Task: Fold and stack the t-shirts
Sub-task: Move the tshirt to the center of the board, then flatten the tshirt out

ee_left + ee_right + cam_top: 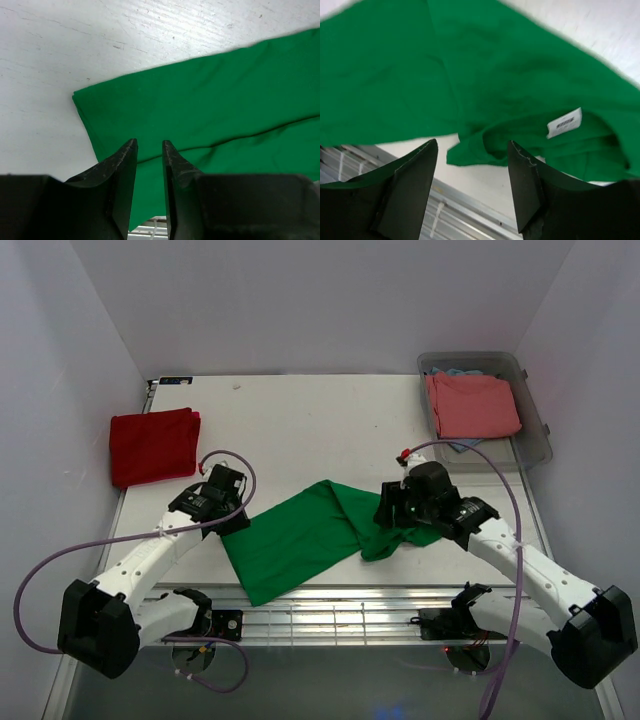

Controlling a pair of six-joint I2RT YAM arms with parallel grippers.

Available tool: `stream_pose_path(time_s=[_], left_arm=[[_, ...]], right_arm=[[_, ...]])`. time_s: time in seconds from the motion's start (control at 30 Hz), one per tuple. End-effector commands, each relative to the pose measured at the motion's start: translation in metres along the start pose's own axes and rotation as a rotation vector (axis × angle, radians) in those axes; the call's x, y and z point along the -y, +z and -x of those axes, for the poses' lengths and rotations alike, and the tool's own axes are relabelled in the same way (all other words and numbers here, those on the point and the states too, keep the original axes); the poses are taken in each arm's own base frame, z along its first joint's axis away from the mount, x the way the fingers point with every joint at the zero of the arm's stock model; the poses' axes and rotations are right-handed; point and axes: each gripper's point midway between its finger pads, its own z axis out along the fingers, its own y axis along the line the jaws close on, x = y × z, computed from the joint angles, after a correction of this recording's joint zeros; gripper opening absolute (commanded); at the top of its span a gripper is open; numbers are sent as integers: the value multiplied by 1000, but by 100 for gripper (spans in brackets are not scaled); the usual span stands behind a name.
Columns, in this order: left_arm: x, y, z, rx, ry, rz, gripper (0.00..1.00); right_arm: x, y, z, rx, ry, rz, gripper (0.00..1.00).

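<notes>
Green t-shirt [300, 540] lies half-folded on the bench [300, 420]. The left end effector [148, 147], narrowly apart, and right end effector [472, 144], wide apart, hover above, seemingly needing fresh edge grips.

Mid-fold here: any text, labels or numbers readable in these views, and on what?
White tag on the green t-shirt: dark print, too blurred to read.
No other text, brand or number is readable in any view.

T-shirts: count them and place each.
4: green tee spread at the near edge, red tee folded far left, pink tee in the bin, light blue tee mostly hidden beneath it.
</notes>
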Motion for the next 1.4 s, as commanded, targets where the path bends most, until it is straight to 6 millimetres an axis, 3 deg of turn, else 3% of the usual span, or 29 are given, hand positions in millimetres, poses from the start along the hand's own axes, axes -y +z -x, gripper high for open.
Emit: stream_pose_path(time_s=[0.0, 0.07, 0.4, 0.6, 0.63, 0.73, 0.77, 0.8, 0.83, 0.87, 0.93, 0.97, 1.03, 1.07, 1.17, 1.2, 1.27, 1.3, 1.37], left_arm=[[3, 1, 5, 4, -23, 23, 38], [-1, 10, -2, -50, -13, 79, 37], [-22, 49, -40, -220, 41, 229, 37], [-35, 70, -64, -321, 78, 307, 38], [-33, 72, -64, -327, 80, 303, 38], [-33, 80, -64, -336, 88, 318, 38], [-34, 82, -63, -332, 95, 331, 38], [-35, 84, -62, -333, 105, 342, 39], [-36, 90, -60, -343, 130, 359, 39], [-37, 93, -58, -345, 144, 374, 39], [-43, 100, -50, -337, 174, 418, 39], [-40, 106, -44, -332, 176, 424, 39], [-43, 112, -28, -315, 157, 436, 39], [-37, 116, -12, -285, 145, 423, 40], [-43, 124, 26, -240, 106, 429, 39], [-38, 128, 54, -196, 74, 410, 39], [-31, 132, 82, -161, 85, 399, 37], [-17, 134, 110, -114, 95, 380, 36], [-1, 131, 141, -50, 96, 343, 36]], right_arm=[[-17, 17, -37, -116, 18, 97, 64], [-18, 25, -52, -161, 0, 80, 65], [-18, 41, -74, -207, -5, 60, 65], [-13, 51, -100, -288, -23, 20, 56], [-13, 52, -103, -297, -25, 17, 53], [-12, 56, -109, -311, -41, 2, 26], [-12, 57, -110, -316, -41, -4, 9], [-9, 56, -107, -307, -47, -27, 8], [-9, 55, -102, -293, -52, -39, 8], [-16, 52, -84, -248, -56, -29, 8], [-11, 41, -61, -194, -81, -95, 8], [-21, 30, -28, -111, -85, -87, 8], [-9, 9, 4, -36, -117, -196, 8], [-11, -11, 45, 77, -108, -240, 8], [2, -53, 89, 196, -104, -346, 8], [16, -73, 113, 284, -82, -438, 8], [39, -89, 125, 337, -74, -554, 8], [65, -96, 126, 349, -52, -664, 8], [91, -92, 118, 315, -48, -771, 8]])
